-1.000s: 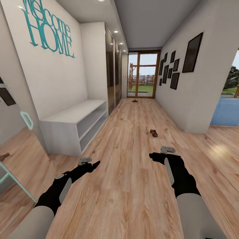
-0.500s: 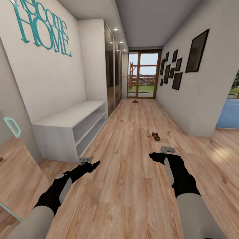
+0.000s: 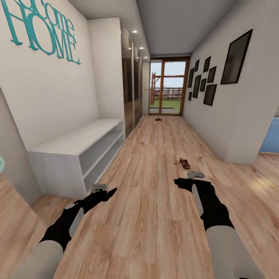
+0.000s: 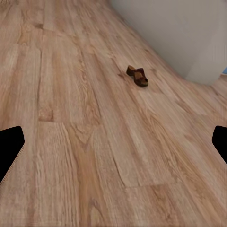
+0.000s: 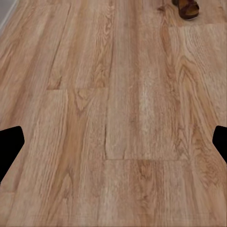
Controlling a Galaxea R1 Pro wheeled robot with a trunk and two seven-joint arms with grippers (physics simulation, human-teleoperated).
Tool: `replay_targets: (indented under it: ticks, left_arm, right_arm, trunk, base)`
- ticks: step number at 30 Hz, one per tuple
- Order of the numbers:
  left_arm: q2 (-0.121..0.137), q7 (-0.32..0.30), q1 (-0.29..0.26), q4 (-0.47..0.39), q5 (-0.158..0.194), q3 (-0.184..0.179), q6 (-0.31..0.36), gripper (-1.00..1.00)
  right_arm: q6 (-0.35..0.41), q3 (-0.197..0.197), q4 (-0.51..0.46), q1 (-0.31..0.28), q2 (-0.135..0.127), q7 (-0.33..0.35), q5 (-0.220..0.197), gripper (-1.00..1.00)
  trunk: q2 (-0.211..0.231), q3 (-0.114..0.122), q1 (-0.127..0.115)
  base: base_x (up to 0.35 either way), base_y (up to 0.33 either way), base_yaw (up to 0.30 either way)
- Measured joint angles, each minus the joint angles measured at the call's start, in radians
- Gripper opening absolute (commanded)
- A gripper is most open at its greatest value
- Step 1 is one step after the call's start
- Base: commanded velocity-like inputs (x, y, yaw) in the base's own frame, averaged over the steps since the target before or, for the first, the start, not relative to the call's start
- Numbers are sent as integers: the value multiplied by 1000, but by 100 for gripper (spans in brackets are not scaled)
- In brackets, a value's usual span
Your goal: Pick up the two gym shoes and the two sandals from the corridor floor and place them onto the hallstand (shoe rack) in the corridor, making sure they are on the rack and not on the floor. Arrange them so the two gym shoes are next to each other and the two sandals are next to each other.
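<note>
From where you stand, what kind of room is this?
Likely a home entrance corridor: a "Welcome Home" wall sign, a low white shoe rack, and a glass door at the far end.

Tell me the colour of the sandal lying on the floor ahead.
Dark brown strap, tan footbed; the sandal shows best in the left wrist view.

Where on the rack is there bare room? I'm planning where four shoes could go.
The hallstand looks bare along its whole flat top, wall to front edge, and both open shelves appear empty. Nothing is crowded: one sandal lies on the corridor floor ahead of the right gripper.
</note>
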Motion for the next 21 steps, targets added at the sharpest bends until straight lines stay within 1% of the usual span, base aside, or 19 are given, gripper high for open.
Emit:
replay_targets:
  ticks: [21]
  left_arm:
    - [0,0,0,1,0,-1,0,100]
  right_arm:
    - [0,-1,0,0,0,4,-4,100]
  trunk:
    - [0,0,0]
  base:
    - [347,0,0]
